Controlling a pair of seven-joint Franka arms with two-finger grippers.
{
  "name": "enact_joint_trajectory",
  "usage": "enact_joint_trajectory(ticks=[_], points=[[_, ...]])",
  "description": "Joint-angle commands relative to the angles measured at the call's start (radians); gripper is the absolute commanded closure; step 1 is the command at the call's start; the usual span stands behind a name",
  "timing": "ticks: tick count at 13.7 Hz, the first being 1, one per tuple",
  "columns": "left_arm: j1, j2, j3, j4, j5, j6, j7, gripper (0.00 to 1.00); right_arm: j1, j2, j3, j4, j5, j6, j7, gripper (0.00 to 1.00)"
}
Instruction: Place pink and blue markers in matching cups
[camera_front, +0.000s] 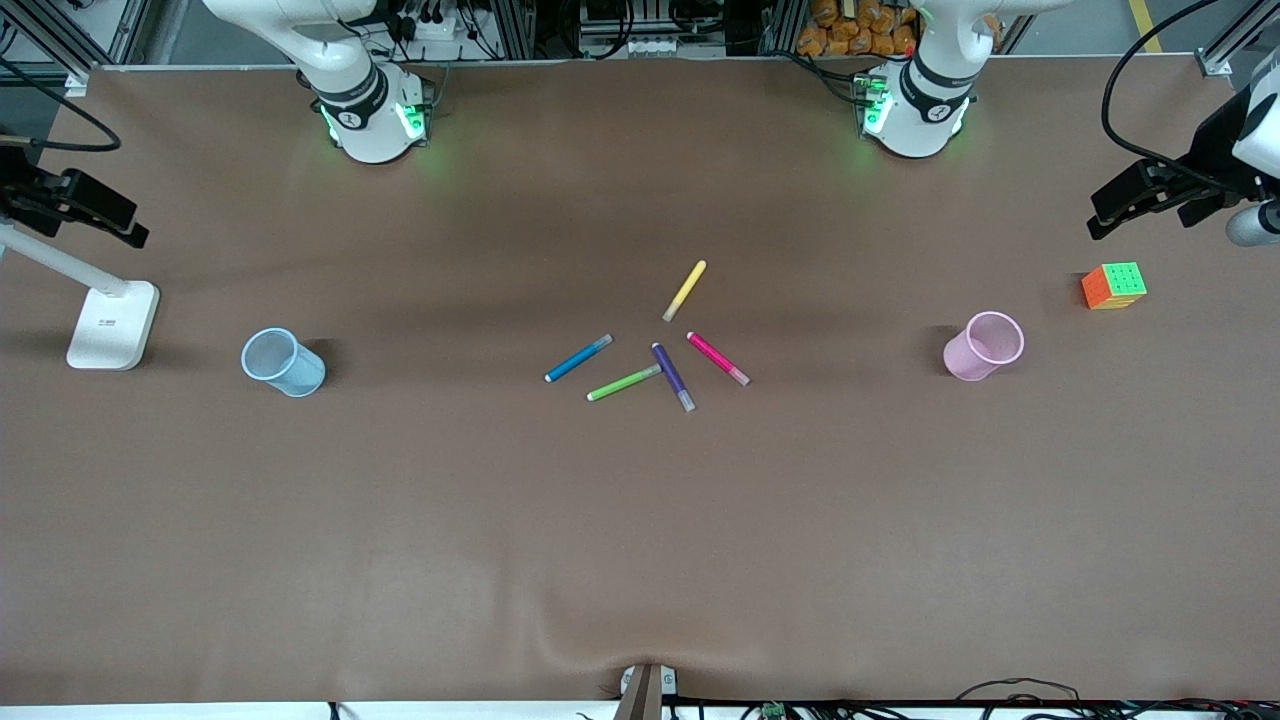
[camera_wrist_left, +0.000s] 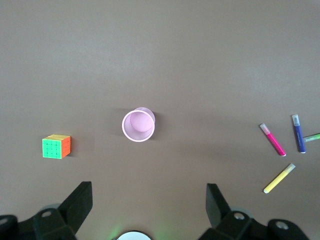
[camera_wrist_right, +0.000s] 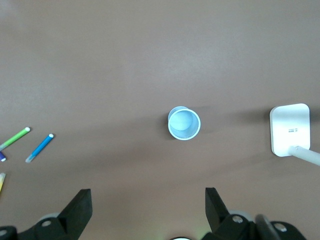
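Note:
The pink marker (camera_front: 718, 359) and the blue marker (camera_front: 578, 358) lie flat in a loose cluster at the table's middle. The pink one also shows in the left wrist view (camera_wrist_left: 273, 140), the blue one in the right wrist view (camera_wrist_right: 39, 148). The pale pink cup (camera_front: 965, 358) stands upright and empty toward the left arm's end (camera_wrist_left: 123, 126). The pale blue cup (camera_front: 295, 375) stands upright and empty toward the right arm's end (camera_wrist_right: 170, 125). My left gripper (camera_wrist_left: 148, 195) is open and empty, high over the table by its base. My right gripper (camera_wrist_right: 148, 197) is likewise open, empty and high.
A purple marker (camera_front: 673, 377), a green marker (camera_front: 624, 382) and a yellow marker (camera_front: 685, 290) lie in the same cluster. A colourful puzzle cube (camera_front: 1113, 286) sits beside the pink cup. A white stand base (camera_front: 112, 325) sits beside the blue cup.

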Motion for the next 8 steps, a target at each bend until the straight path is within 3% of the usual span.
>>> enact_joint_trajectory(ticks=[1,8], points=[[0.002,0.022,-0.006,0.028,0.019,-0.025,0.005,0.00,0.001,-0.005,-0.004,0.007,0.001,-0.011,-0.021,0.00],[-0.006,0.023,-0.009,0.029,0.027,-0.029,0.003,0.00,-0.033,-0.003,-0.002,0.004,0.007,-0.011,-0.022,0.00]])
